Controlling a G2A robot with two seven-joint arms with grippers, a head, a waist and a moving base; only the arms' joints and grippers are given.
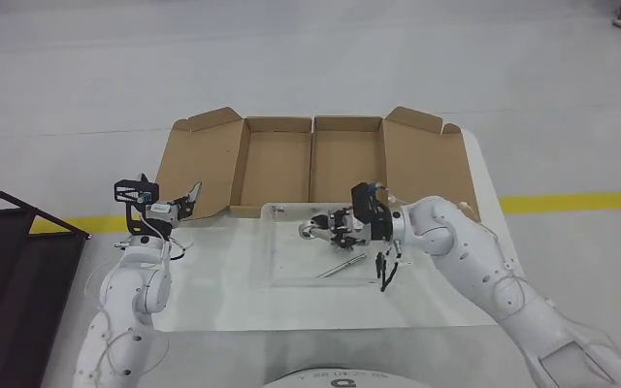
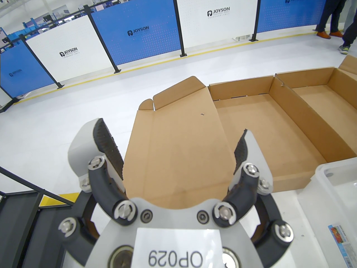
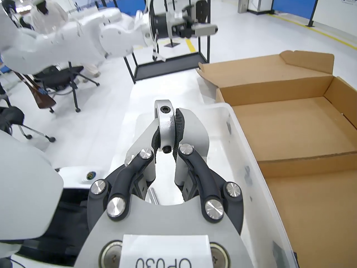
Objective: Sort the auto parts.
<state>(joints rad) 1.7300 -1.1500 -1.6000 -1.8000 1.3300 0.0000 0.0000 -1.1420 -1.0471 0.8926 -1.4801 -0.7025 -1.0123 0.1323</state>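
Black-padded right fingers point(image 3: 181, 125): clenched on the flat faces of a silver metal ring collar point(image 3: 165, 118).
Collar: on edge, past the fingertips, bore axis crossing the pads, socket screw facing the wrist.
Right gripper point(image 1: 322, 230): over the clear plastic tray point(image 1: 291, 276).
Left gripper point(image 2: 178, 149): spread, holding nothing, beside the open brown cardboard box point(image 1: 277, 165).

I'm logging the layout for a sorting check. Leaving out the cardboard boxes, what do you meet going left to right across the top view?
left hand, open → metal collar, gripped in the right hand → metal rod, lying loose
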